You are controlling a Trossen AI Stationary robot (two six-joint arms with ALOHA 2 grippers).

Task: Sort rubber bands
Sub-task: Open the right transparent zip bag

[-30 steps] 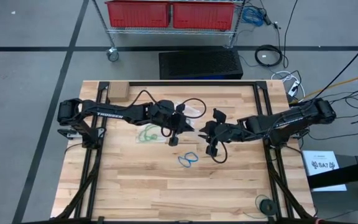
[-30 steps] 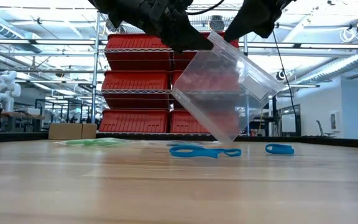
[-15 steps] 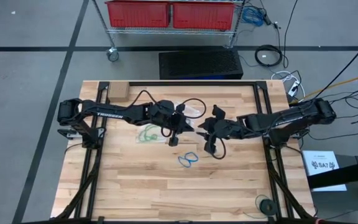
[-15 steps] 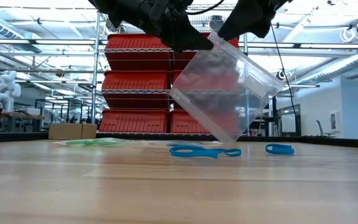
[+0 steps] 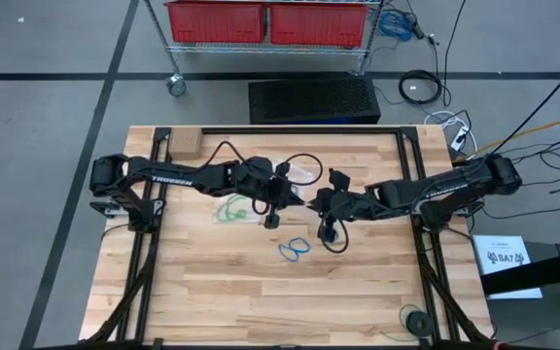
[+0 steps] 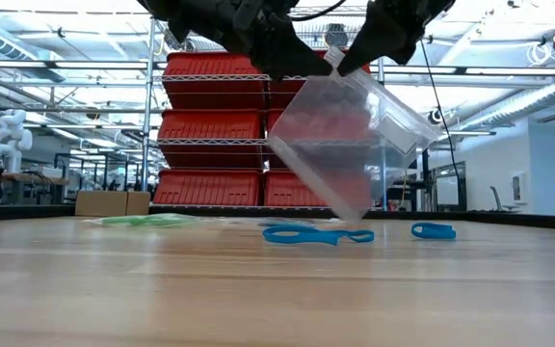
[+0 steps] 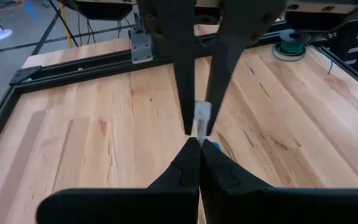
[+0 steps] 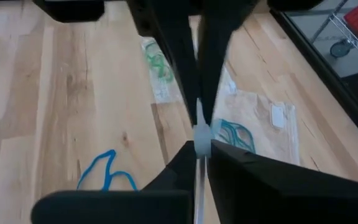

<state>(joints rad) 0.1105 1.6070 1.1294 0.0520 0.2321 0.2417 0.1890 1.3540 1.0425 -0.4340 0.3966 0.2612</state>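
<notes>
A clear plastic bag (image 6: pixel 350 135) hangs tilted between my two grippers above the table's middle. My left gripper (image 5: pixel 288 199) and my right gripper (image 5: pixel 319 206) meet tip to tip, both shut on the bag's top edge. Bright blue rubber bands (image 5: pixel 295 250) lie loose on the wood just nearer than the grippers; the low view (image 6: pixel 316 234) shows them too. Green bands (image 5: pixel 229 207) lie in a flat clear bag left of the grippers. Teal bands (image 8: pixel 232 134) lie in another flat bag. My left gripper pinches the bag's white top strip (image 7: pixel 202 115) between its two fingertips (image 7: pixel 188 155), coming level from the table's left. The bag hangs tilted below it, lifted. My right gripper pinches the same strip (image 8: pixel 201 135) between its two fingers, from the table's right, facing the left fingers. The bag's lowest corner (image 6: pixel 355 214) hangs close to the table; whether it touches, I cannot tell.
A black frame (image 5: pixel 299 129) runs round the far part of the table. A small cardboard box (image 5: pixel 185 144) sits at the far left corner. A roll (image 5: pixel 416 319) lies at the near right corner. Bare wood lies toward the near edge.
My right gripper has gone toward the table's left, up to the bag's top edge beside my left gripper. The bag has stayed hanging tilted from my left gripper.
</notes>
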